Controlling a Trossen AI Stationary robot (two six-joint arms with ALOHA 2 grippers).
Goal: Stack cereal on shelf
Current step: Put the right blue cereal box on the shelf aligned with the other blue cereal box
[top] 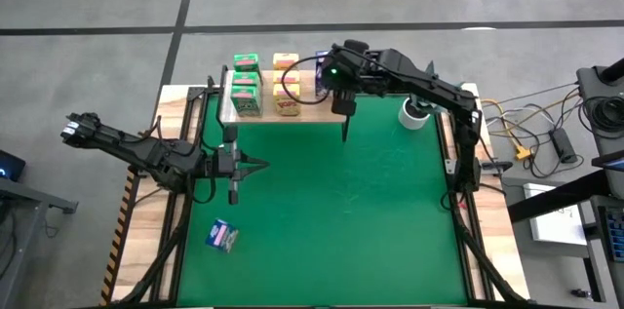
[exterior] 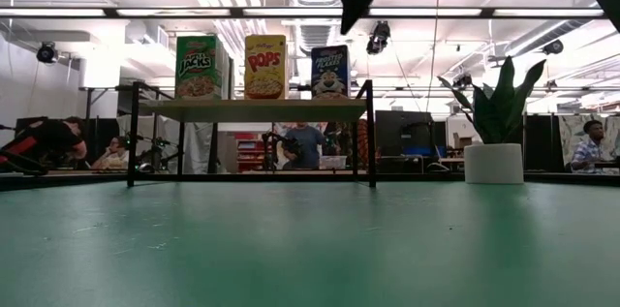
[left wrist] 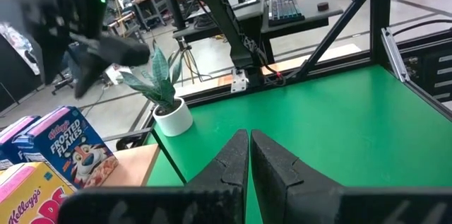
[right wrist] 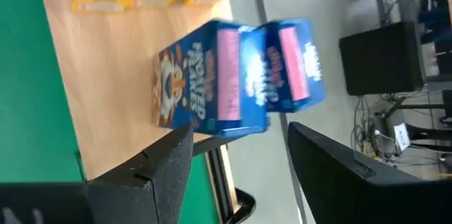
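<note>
The cereal boxes are mostly up on the shelf (top: pixel 283 112), the little pale plank on black legs at the far edge of the counter's green mat (top: pixel 370 212). Looking down on it, the green boxes (top: pixel 246 83) sit at the shelf's left end, the yellow boxes (top: pixel 286 83) in the middle, and two blue boxes (right wrist: pixel 236 75) at its right end, one behind the other, largely hidden from above by the right arm. From counter height, one green (exterior: pixel 197 67), one yellow (exterior: pixel 265 67) and one blue front (exterior: pixel 329 72) stand upright in a row on the plank. One more blue box (top: pixel 223 238) lies by itself on the mat near the front left, well away from the shelf.

The right claw (right wrist: pixel 240 160) hangs just by the blue pair at the shelf's right end, its fingers about half open and gripping nothing. The left claw (left wrist: pixel 251 155) hovers over the left part of the mat, between the shelf and the lone blue box, its fingers pressed together with nothing between them. A small potted plant (top: pixel 415 112) in a white pot stands just beside the shelf's right end.
</note>
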